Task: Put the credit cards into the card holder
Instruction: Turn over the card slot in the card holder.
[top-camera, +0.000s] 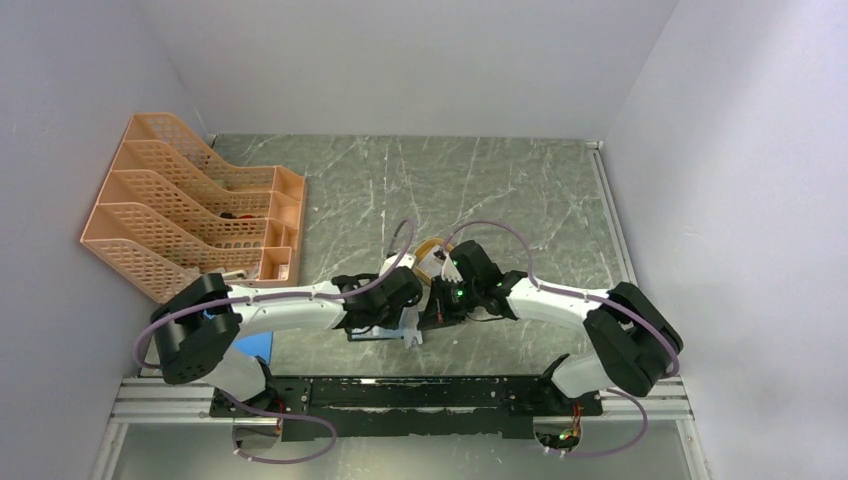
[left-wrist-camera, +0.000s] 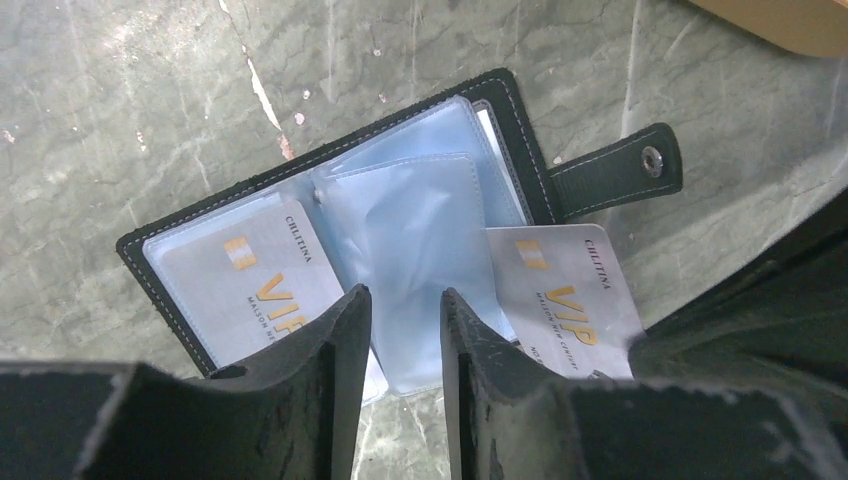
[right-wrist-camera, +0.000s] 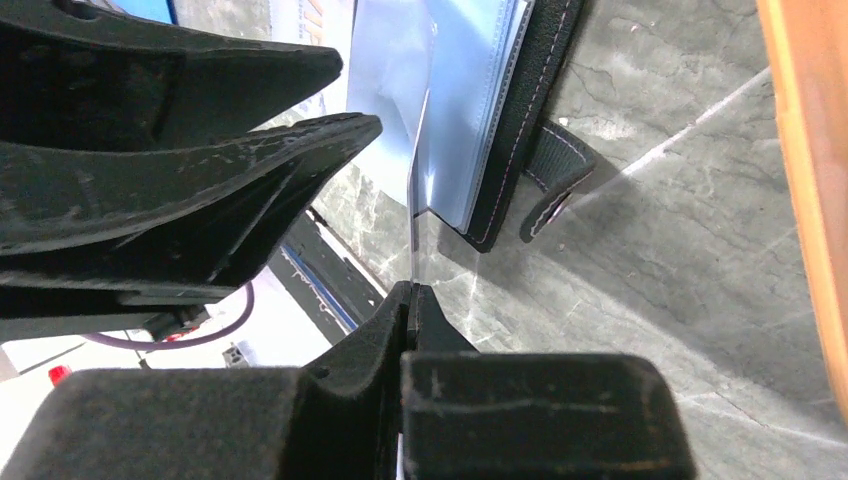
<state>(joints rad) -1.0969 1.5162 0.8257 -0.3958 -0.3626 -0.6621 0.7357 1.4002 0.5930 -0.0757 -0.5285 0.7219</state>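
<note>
- Left wrist view: the black leather-like bifold card holder (left-wrist-camera: 400, 200) lies opened flat on the grey-green marbled table (left-wrist-camera: 120, 120). Its clear bluish plastic pockets face up and its snap tab (left-wrist-camera: 615, 170) sticks out to one side.
- One thin pale grey credit card with gold VIP lettering (left-wrist-camera: 250, 285) sits inside a pocket. A loose card (left-wrist-camera: 565, 295) of the same print lies across the holder's edge just below the tab, not yet sleeved.
- The right end effector (right-wrist-camera: 408, 295) is clamped tight on the loose card's near end. The right wrist view shows the card edge-on, its far end reaching the pocket stack.
- The left end effector (left-wrist-camera: 405, 295) hangs over the holder's near edge with its fingers parted and a clear pocket sleeve between them. I cannot tell whether they touch the sleeves.
- Handling, as I judge it: the card is light, slick, and stiff with a little spring. Pinching it at one end leaves the leading edge free to enter a pocket.
- The sleeves look soft and floppy, and the light holder would likely slide on the table, so it wants pinning down.
- An orange tray (right-wrist-camera: 810, 200) lies near the holder.
- A perforated orange file rack (top-camera: 190, 215) stands well apart.
</note>
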